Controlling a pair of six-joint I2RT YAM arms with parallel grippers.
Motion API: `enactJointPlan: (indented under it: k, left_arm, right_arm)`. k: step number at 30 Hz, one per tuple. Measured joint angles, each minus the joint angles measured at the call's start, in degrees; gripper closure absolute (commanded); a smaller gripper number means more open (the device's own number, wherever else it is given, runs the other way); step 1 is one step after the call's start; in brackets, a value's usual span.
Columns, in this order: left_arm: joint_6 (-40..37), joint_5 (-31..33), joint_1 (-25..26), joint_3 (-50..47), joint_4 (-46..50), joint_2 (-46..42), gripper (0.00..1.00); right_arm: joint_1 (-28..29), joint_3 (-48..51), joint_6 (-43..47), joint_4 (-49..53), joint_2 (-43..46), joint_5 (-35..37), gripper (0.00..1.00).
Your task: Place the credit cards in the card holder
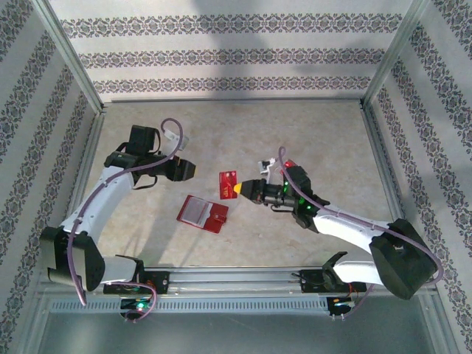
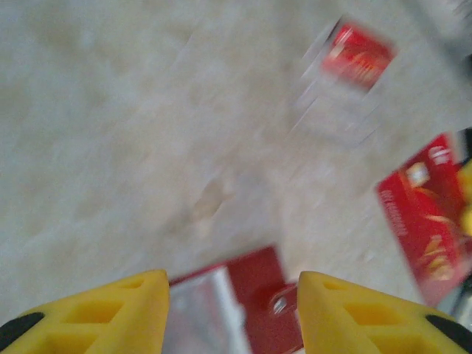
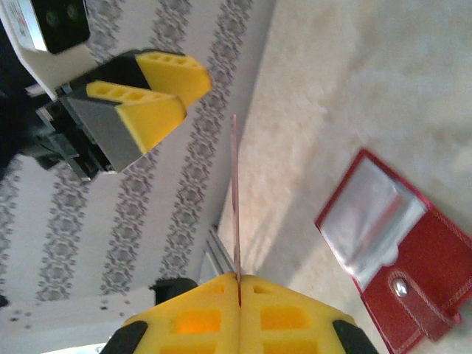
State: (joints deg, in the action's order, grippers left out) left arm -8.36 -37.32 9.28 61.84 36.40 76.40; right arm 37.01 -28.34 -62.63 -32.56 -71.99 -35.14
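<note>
The card holder (image 1: 203,214) lies open on the table, a red wallet with greyish sleeves and a clasp tab. My right gripper (image 1: 240,189) is shut on a red credit card (image 1: 227,184), held above the table just right of the wallet. In the right wrist view the card (image 3: 236,199) stands edge-on between the closed yellow fingers, with the wallet (image 3: 398,251) to its right. My left gripper (image 1: 188,170) hovers open upper left of the wallet. Its wrist view is blurred: the wallet (image 2: 254,291) shows between the fingers and the held card (image 2: 424,221) at right.
Another red card (image 2: 359,55) lies farther off on what looks like clear plastic (image 2: 332,103), blurred. Patterned walls and metal frame rails (image 1: 236,103) enclose the beige table (image 1: 317,140). My left gripper (image 3: 158,96) hangs well clear of the held card, off to its left.
</note>
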Motion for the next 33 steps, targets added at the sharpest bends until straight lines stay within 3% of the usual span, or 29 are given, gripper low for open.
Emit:
enactJointPlan:
  k: [6,14,21,33]
  left_arm:
    - [-5.8,6.6,0.0,-6.6,4.2,3.2,0.59]
    - [-7.1,10.7,0.2,-7.4,5.2,9.8,0.53]
    - [-7.1,12.6,1.6,-6.2,5.9,12.8,0.52]
    - [-6.6,14.1,3.2,-5.8,6.3,14.0,0.62]
  right_arm:
    - [8.3,1.0,-0.7,3.8,-3.6,5.9,1.00]
    - [13.0,1.0,-3.3,1.7,-14.9,8.6,1.00]
    - [12.0,-0.6,-4.5,0.6,-21.6,8.5,1.00]
    - [4.0,-6.4,1.8,10.7,-20.8,7.1,1.00]
